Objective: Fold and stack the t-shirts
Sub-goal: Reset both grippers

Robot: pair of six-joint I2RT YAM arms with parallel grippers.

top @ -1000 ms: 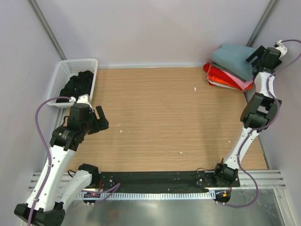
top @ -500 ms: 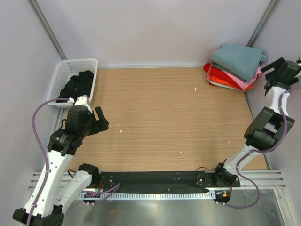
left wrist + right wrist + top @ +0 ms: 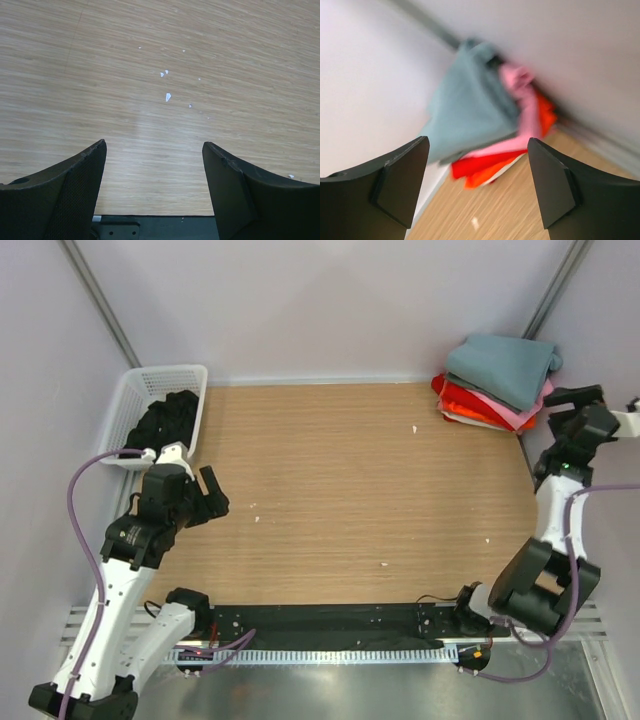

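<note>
The stack of folded shirts (image 3: 492,390) sits in the far right corner of the tabletop (image 3: 350,480). A blue-grey shirt (image 3: 505,362) is on top, and a pink shirt (image 3: 527,416) and a red shirt (image 3: 468,398) poke out beneath it. A black shirt (image 3: 165,422) lies bunched in the white basket (image 3: 172,371) at the far left, so I judge there is at least one more to fold. My right tool (image 3: 572,412) hangs just beside the stack, jaws wide and nothing between them. Its wrist view is blurred but shows the pile straight ahead. My left tool (image 3: 210,495) is equally wide and empty, over bare wood near the basket. My main worry is the right arm: it is so close to the pile and the side wall that a careless swing could clip the overhanging top shirt and drag the stack askew or off the edge. On the other side, reaching into the basket risks a finger snagging the lattice, which would lift or tip the basket along with the cloth. A pinch on the crumpled black shirt could also catch only a loose fold, so the shirt would slip out on the way up.
</note>
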